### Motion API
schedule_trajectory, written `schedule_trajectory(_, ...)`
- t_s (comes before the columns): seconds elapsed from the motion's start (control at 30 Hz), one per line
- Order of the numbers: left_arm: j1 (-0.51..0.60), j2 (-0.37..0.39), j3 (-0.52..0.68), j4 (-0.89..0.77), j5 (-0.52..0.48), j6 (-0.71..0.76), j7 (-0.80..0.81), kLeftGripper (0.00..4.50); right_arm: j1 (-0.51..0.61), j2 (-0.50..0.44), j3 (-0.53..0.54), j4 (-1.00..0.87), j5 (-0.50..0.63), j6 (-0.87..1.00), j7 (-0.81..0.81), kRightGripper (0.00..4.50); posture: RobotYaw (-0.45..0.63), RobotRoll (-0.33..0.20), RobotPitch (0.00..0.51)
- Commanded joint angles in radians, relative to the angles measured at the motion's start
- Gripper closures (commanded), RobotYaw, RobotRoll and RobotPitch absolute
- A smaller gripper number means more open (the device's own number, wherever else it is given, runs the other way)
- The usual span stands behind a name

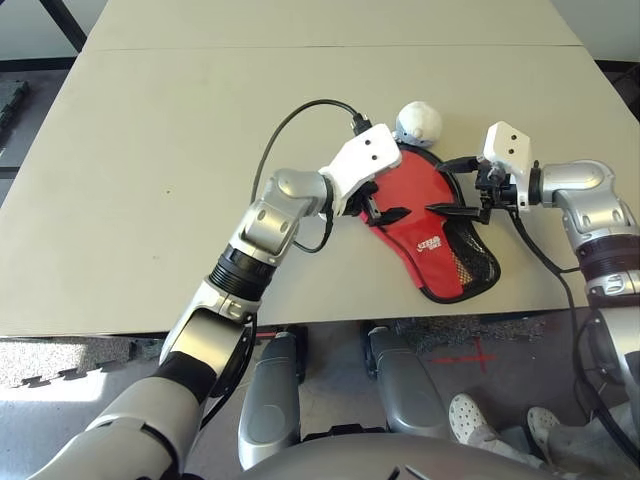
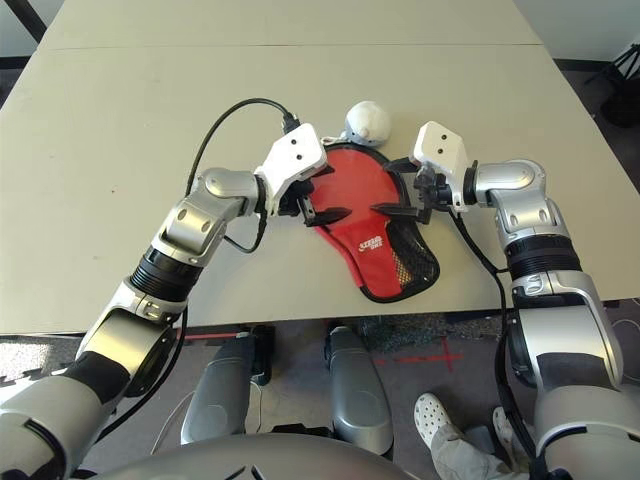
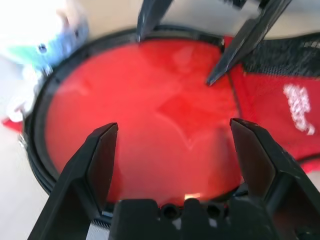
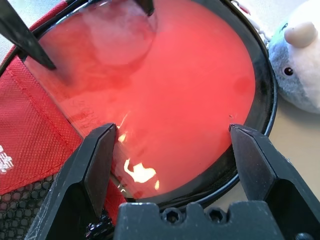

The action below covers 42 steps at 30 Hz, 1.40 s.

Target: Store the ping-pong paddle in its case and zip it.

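Black fingers of the left gripper point(image 3: 172, 150) stood nearest the lens in the left wrist view, spread wide apart with nothing between them, above the round clear panel of the case point(image 1: 432, 232). Item one, the case: lay flat on the table point(image 1: 150, 180), right of centre in the left eye view, red outside with black zipper edging, its round head toward the upper part of the frame and its narrow mesh-pocket end toward the lower right near the table's front edge; white logo visible on the red fabric. Item two, the ping-pong paddle point(image 4: 185, 85): judged to be already inside, its red face showing through the clear panel in both wrist views; the handle could not be made out. Item three, the zipper: its state could not be told with certainty; the black edging ran round the head, and no slider was seen, so zipping was judged as still possibly outstanding. Item four, a white pom-pom charm point(image 1: 419, 122) with a small plush face, touching the case's head at the upper side. Item five, the right gripper point(image 1: 462, 207): fingers likewise wide apart and empty, poised over the right side of the case, tips facing those of the left gripper across the panel. Neither gripper held anything.
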State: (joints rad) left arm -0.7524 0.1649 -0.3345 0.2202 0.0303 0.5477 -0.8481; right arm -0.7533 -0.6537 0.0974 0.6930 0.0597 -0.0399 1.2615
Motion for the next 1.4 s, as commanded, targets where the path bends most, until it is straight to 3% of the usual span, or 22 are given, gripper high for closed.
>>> schedule_trajectory(0.03,0.018,-0.001,-0.031,0.053,0.013,-0.009,0.016,0.01,0.018,-0.02,0.004,0.045,-0.001,0.082,0.019,0.0,-0.06,0.0,0.269)
schedule_trajectory(0.2,0.029,0.005,-0.048,0.075,0.022,-0.022,0.022,0.01,-0.058,-0.039,-0.073,0.044,0.087,0.221,0.042,0.0,-0.06,0.0,0.264)
schedule_trajectory(0.3,0.041,0.01,-0.055,0.075,0.025,-0.017,0.025,0.01,-0.177,-0.054,-0.142,0.133,0.137,0.352,-0.004,0.0,-0.06,0.0,0.261)
schedule_trajectory(0.43,0.049,0.014,-0.057,0.068,0.025,-0.014,0.027,0.01,-0.251,-0.052,-0.173,0.216,0.143,0.418,-0.051,0.0,-0.05,0.0,0.262)
schedule_trajectory(0.77,0.081,0.021,-0.071,0.011,0.02,0.026,0.035,0.01,-0.472,0.053,-0.324,0.505,0.19,0.562,-0.405,0.0,-0.05,0.0,0.262)
schedule_trajectory(0.97,0.093,0.022,-0.077,-0.025,0.016,0.055,0.041,0.01,-0.502,0.135,-0.423,0.595,0.222,0.575,-0.645,0.0,-0.03,0.0,0.275)
schedule_trajectory(1.3,0.104,0.031,-0.077,-0.054,0.015,0.081,0.05,0.01,-0.499,0.247,-0.495,0.625,0.239,0.541,-0.759,0.0,0.0,0.0,0.279)
schedule_trajectory(1.4,0.101,0.028,-0.078,-0.053,0.015,0.083,0.054,0.0,-0.5,0.263,-0.508,0.625,0.241,0.521,-0.781,0.6,0.01,0.0,0.279)
